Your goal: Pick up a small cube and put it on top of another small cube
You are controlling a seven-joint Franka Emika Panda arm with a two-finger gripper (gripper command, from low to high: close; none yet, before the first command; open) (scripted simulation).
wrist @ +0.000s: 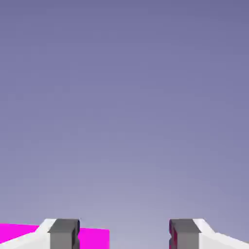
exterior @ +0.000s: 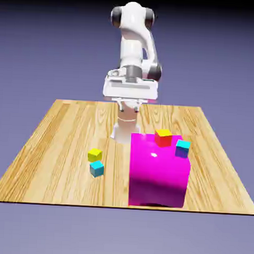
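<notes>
A: In the exterior view, where is the cyan cube [exterior: 97, 168]?

B: Near left on the grained wooden table [exterior: 55, 141], touching a yellow cube [exterior: 95, 154]. The red cube [exterior: 162, 137] sits on a glossy magenta block [exterior: 159, 173].

A: And the hand view?

B: Gripper [wrist: 124, 236] open, empty, probably poised before reaching; magenta shows below.

Five blocks show in all: four tiny cubes and one big magenta block [exterior: 159, 175]. Two of the tiny cubes have cyan tops, one with teal-blue sides [exterior: 97, 168] and one with a purple side [exterior: 182, 148]. One cube is all yellow [exterior: 95, 154], and one is red with a yellow-orange top [exterior: 162, 137]. One wooden counter [exterior: 55, 141] carries them.
</notes>
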